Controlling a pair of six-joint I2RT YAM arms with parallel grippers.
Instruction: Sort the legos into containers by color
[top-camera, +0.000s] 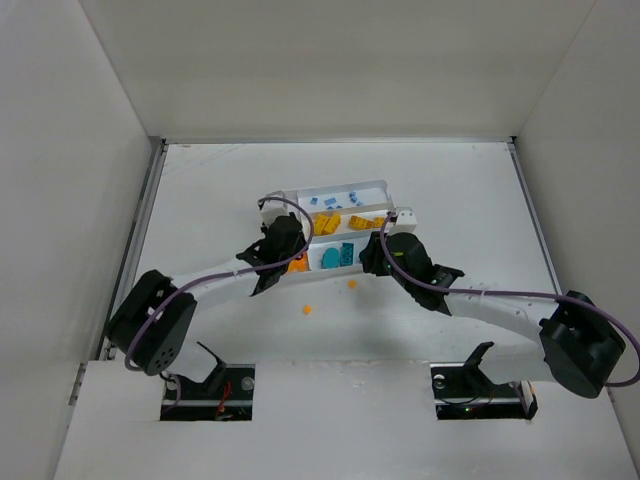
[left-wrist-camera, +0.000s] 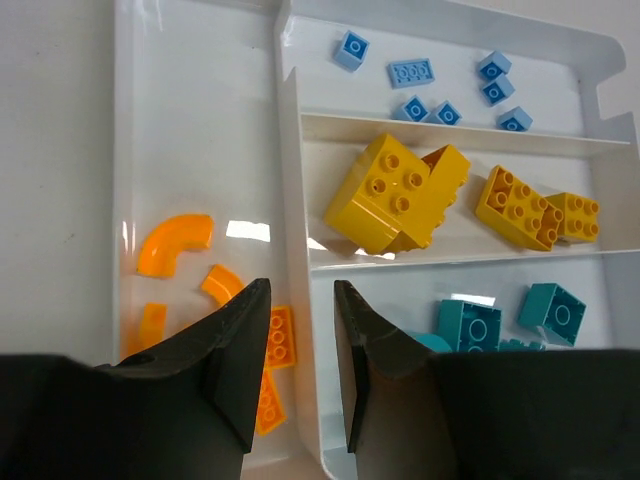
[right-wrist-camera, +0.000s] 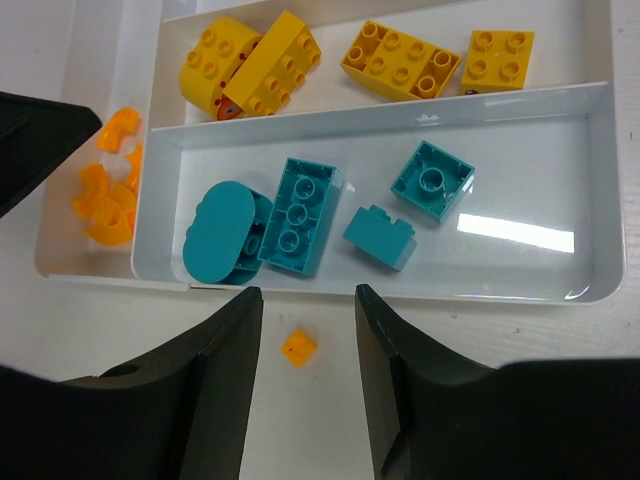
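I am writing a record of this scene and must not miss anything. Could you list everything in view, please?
tray: one, white, middle of the table, four sections
light blue legos: seven, light blue, far long section
yellow legos: four, yellow, middle long section
teal legos: four, teal, near long section
orange legos: at least five, orange, narrow side section, partly hidden
loose orange legos: two, orange, on the table before the tray
table: one, white, under everything
left gripper: one, black, open, over the side section's wall
right gripper: one, black, open, near a loose orange piece
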